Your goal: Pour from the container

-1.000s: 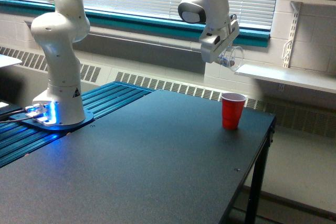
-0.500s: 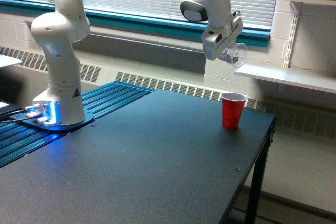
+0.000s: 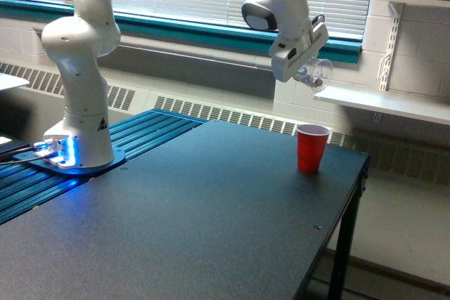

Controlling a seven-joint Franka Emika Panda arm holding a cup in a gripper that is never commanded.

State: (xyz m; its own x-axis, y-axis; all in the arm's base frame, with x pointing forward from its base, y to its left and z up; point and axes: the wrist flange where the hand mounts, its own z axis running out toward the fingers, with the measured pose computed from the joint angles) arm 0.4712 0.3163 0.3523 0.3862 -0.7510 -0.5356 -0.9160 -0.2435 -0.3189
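**Clear cup held tilted above the red cup**

Nearest to us we see the flat black matte tabletop [image 3: 211, 209], smooth and faintly speckled, with a squared edge and a thin black metal leg on the exterior view's right. Far off toward the exterior view's left of the pincer, and much lower, the arm's glossy white rounded base [image 3: 77, 138] stands on a dark round plate, lit blue at its foot, beside ribbed blue-black panels.

Below the pincer, standing upright on the tabletop near its far right corner, is an opaque red plastic cup [image 3: 311, 147], tapered, with a rolled rim.

The white pincer [image 3: 307, 72] hangs above that cup, well apart from it. It is clenched on the small clear see-through plastic cup [image 3: 318, 73], which we see tipped over on its side, thin-walled and glassy, with a curved loop on it. We cannot tell what is inside.

Behind the pincer run a teal window sill, pale horizontal blinds and a slotted white radiator grille.
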